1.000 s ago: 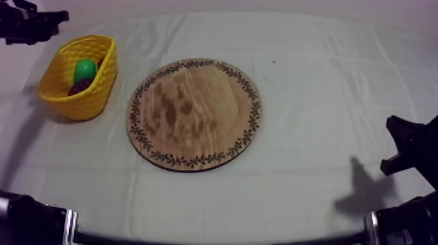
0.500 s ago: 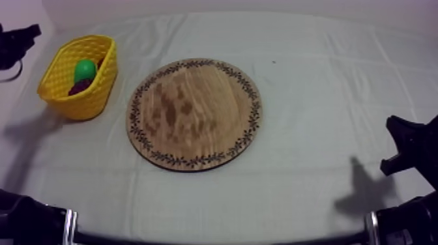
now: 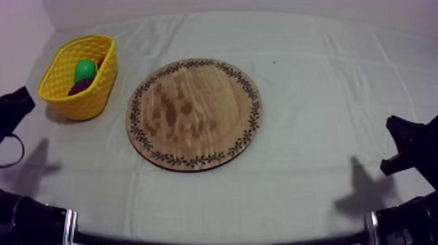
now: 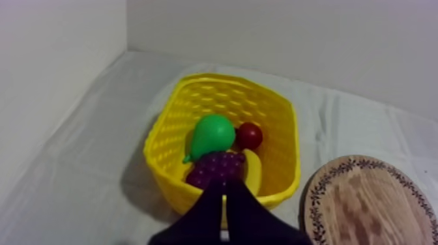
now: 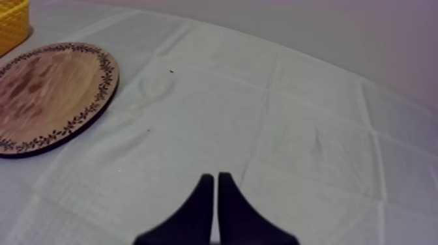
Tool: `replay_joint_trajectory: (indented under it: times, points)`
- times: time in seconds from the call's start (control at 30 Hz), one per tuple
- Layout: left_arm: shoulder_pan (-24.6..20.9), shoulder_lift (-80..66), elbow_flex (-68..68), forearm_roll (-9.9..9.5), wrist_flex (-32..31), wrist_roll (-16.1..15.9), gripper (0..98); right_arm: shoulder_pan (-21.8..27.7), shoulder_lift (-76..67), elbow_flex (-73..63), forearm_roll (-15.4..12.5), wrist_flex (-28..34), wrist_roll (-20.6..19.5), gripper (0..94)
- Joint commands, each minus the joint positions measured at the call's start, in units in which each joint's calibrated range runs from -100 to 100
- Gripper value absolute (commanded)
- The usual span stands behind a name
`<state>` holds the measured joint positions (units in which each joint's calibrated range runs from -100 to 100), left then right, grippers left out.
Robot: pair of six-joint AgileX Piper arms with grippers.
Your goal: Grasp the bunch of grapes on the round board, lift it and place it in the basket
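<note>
The purple bunch of grapes point(image 4: 217, 168) lies inside the yellow basket point(image 3: 58, 85) at the table's far left, beside a green pear point(image 4: 211, 135), a small red fruit point(image 4: 249, 135) and a banana point(image 4: 253, 171). From above the grapes point(image 3: 79, 86) and pear point(image 3: 85, 69) show in the basket. The round wooden board point(image 3: 194, 113) is bare. My left gripper point(image 4: 225, 195) is shut on nothing, just short of the basket point(image 4: 169, 130); from above it point(image 3: 19, 101) sits at the left edge. My right gripper point(image 5: 216, 186) is shut over bare cloth; from above it point(image 3: 397, 140) rests low at the right.
A wall rises behind and to the left of the basket. Open cloth point(image 3: 326, 85) stretches between the board point(image 5: 45, 91) and my right gripper.
My left arm has swung from the far left corner behind the basket down along the table's left edge, nearer the front. The right arm has stayed put.
</note>
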<state>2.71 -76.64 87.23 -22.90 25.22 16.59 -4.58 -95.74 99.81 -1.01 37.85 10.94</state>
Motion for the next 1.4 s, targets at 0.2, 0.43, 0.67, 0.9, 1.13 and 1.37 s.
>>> replay_joint_trajectory:
  times: [0.2, 0.43, 0.67, 0.9, 1.13, 1.37]
  points:
    - [-0.98, -12.17, 8.38, 0.30, -0.33, -1.06, 0.0, -0.02, -0.01, -0.03, 0.01, -0.03, 0.01, 0.4]
    - [-1.35, -17.78, 10.12, 3.77, -0.58, -4.42, 0.0, -0.02, -0.01, -0.03, 0.01, -0.03, 0.02, 0.4]
    - [-1.23, -21.95, 10.91, 5.78, -0.53, -6.03, 0.0, -0.02, -0.01, -0.03, 0.01, -0.03, 0.02, 0.4]
    - [-1.40, -23.01, 11.08, 6.20, -0.27, -5.75, 0.0, -0.02, -0.01, -0.03, 0.01, -0.03, 0.02, 0.4]
    - [-1.76, -23.09, 11.09, 5.94, -0.18, -5.23, 0.0, -0.02, -0.01, -0.03, 0.01, -0.03, 0.02, 0.4]
    - [-2.09, -23.10, 11.10, 6.94, -0.93, -6.16, 0.0, -0.02, -0.01, -0.03, 0.01, -0.03, 0.02, 0.4]
